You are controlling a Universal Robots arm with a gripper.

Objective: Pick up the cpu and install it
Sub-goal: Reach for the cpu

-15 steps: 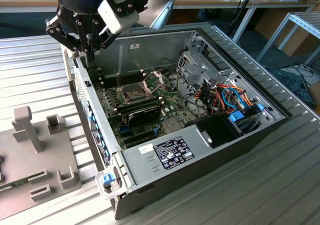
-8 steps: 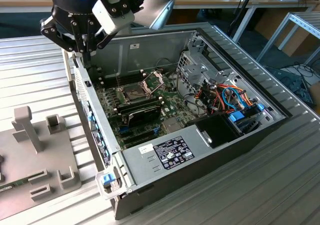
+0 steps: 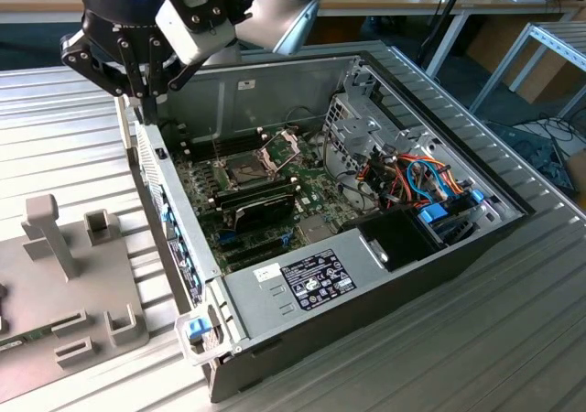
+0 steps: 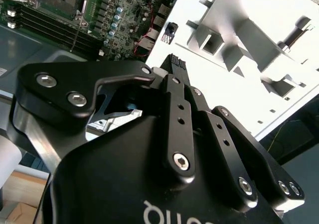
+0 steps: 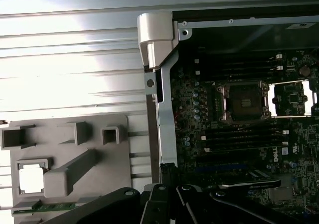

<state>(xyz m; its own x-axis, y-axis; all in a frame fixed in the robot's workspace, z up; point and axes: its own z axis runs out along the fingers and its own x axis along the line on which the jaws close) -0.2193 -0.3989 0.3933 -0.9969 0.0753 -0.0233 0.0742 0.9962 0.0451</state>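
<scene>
The cpu [image 5: 31,178] is a small pale square chip lying in a square pocket of the grey fixture plate [image 5: 75,159], beside the open computer case. On the green motherboard [image 3: 265,192] the cpu socket [image 5: 244,102] stands open and bare, its hinged metal frame [image 5: 291,97] flipped back. My gripper [image 3: 144,108] hangs above the case's side wall [image 3: 169,211], between the fixture and the motherboard. Its fingers are shut with nothing between them. In both wrist views the black gripper [image 4: 173,62] [image 5: 167,184] fills the foreground.
Black memory slots [image 3: 256,201] flank the socket. A drive cage [image 3: 366,128], coloured cables [image 3: 421,178] and a power supply [image 3: 302,279] fill the rest of the case. The fixture plate [image 3: 64,284] carries upright posts. Ribbed metal table [image 3: 458,339] all round.
</scene>
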